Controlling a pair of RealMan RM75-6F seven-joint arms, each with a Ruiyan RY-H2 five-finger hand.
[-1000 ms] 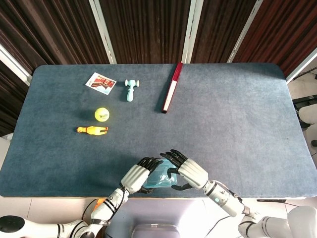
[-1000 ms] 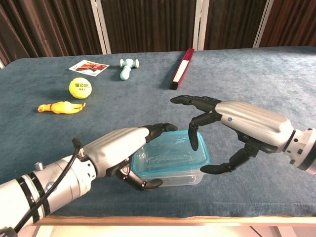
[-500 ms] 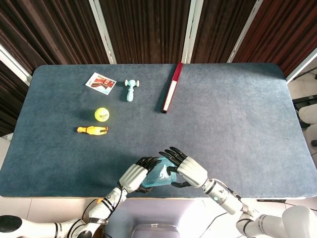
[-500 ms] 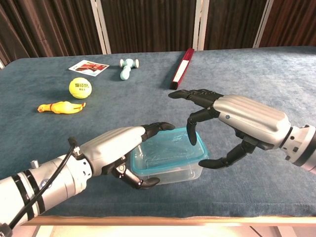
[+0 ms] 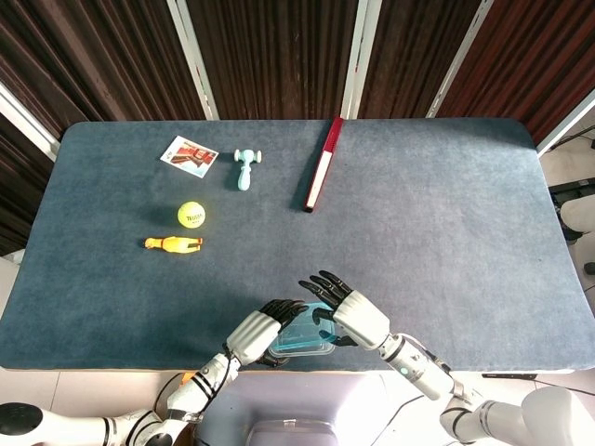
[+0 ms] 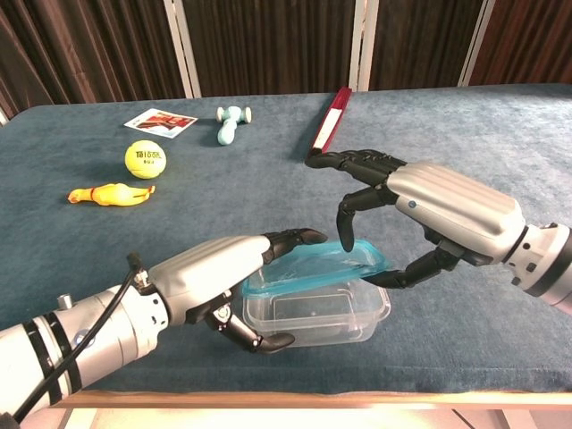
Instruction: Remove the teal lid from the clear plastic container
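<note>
My right hand (image 6: 420, 214) pinches the lid (image 6: 313, 268) at its right edge, tilting that side up off the container (image 6: 313, 313). My left hand (image 6: 223, 281) grips the container's left end, steadying it at the near edge of the table (image 6: 465, 134). The lid's left side looks seated on the rim, so it is half off; lifting it clear remains.

Left hand (image 6: 219, 281) low centre, fingers curled, gripping. Right hand (image 6: 420, 214) at right, fingers arched, pinching.
</note>
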